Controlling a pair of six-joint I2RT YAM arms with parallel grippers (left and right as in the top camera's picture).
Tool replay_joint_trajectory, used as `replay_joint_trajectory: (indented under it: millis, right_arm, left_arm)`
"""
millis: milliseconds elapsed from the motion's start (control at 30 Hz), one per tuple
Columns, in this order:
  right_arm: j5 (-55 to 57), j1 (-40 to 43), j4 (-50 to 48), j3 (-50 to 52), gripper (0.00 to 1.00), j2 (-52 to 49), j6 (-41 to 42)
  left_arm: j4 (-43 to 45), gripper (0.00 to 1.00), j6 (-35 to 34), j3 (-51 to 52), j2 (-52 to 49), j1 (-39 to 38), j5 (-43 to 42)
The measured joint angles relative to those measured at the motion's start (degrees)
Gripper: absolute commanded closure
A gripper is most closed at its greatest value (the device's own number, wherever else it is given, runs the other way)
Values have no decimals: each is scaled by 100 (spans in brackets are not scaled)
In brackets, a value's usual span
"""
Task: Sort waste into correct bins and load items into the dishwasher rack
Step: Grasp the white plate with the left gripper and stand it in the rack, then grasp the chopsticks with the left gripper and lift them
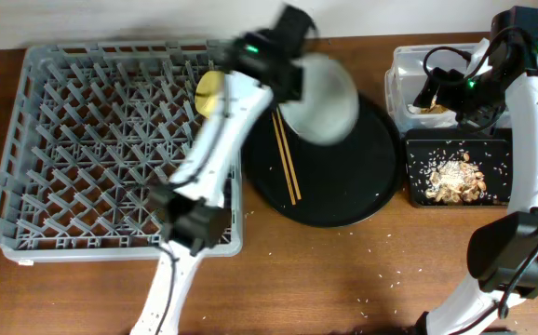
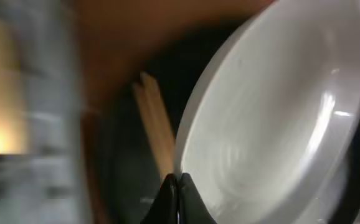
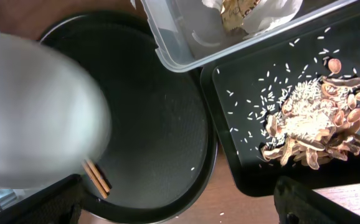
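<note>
My left gripper is shut on the rim of the white plate, holding it tilted above the round black tray; the wrist view shows the jaws pinching the plate. The chopsticks lie on the round tray. The yellow bowl sits in the grey dishwasher rack. My right gripper is open and empty, above the clear tub. The tub holds napkins and the wrapper. The food scraps lie in the black rectangular tray. No cups show.
The left arm stretches from the front edge across the rack's right side. The clear tub and the black rectangular tray stand one behind the other, right of the round tray. Rice grains are scattered on the wooden table in front.
</note>
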State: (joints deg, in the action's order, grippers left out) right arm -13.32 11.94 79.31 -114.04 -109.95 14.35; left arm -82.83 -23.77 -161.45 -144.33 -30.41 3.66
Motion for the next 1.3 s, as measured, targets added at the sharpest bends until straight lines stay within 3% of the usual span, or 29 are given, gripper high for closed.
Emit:
replay_joint_trajectory:
  millis: [33,100,133,200,300,400,533,667,733,800,900,933,967,1000,1033,1067,1100,1133,1200,1300]
  right_arm:
    - [0,0,-2,0,2,2,-2]
    - [2,0,-28,2,2,2,-2]
    - [0,0,-39,2,2,0,-4]
    - [2,0,-48,2,2,2,-2]
    - [0,0,-48,2,2,2,0]
    - [0,0,-46,2,2,2,0]
    - [0,0,-46,2,1,0,0]
    - [2,0,-48,2,1,2,0]
    - [0,0,-48,2,1,0,-4]
    - [0,0,-46,2,1,2,0]
    - [0,0,-46,2,1,2,-2]
    - [0,0,-48,2,1,2,-4]
    - [0,0,-46,2,1,2,-2]
    - [0,0,-48,2,1,2,-4]
    - [0,0,-48,2,1,2,-4]
    - [-2,0,-46,2,1,2,0]
    - [0,0,-48,2,1,2,-2]
    - [2,0,-48,2,1,2,-2]
    - [2,0,-39,2,1,2,-4]
    - [0,0,4,2,1,2,-4]
  left_arm:
    - [-190,100,452,-155,466,363,715]
    - [-498,100,758,-221,874,660,1775]
    - [-708,100,929,-229,1128,881,2726]
    - [-654,100,1075,-238,1235,1270,3532]
    - [-354,100,1438,-166,1233,1790,4009]
    - [282,100,1523,640,1252,2079,4155]
    - [1137,100,1526,1985,1252,2057,4701]
    - [1537,100,1526,2179,1252,1963,4839]
    - [1589,90,1526,2179,1252,1749,4837]
    - [1617,71,1545,2179,1252,1556,4533]
    - [1580,63,1567,2179,1252,1497,3838]
    - [1578,55,1567,2179,1252,1506,3716]
    - [1606,53,1567,2179,1252,1506,3585]
    - [1755,41,1574,2179,1252,1506,3289]
    - [1755,35,1569,2118,1255,1517,2149]
    - [1749,30,1589,2100,1255,1515,1655]
    - [1751,27,1561,2055,1255,1469,-76]
    - [1720,27,1558,2044,1255,1375,-765]
    - [1379,26,1362,2118,1255,861,-1097]
    - [2004,31,66,3495,1307,-332,-616]
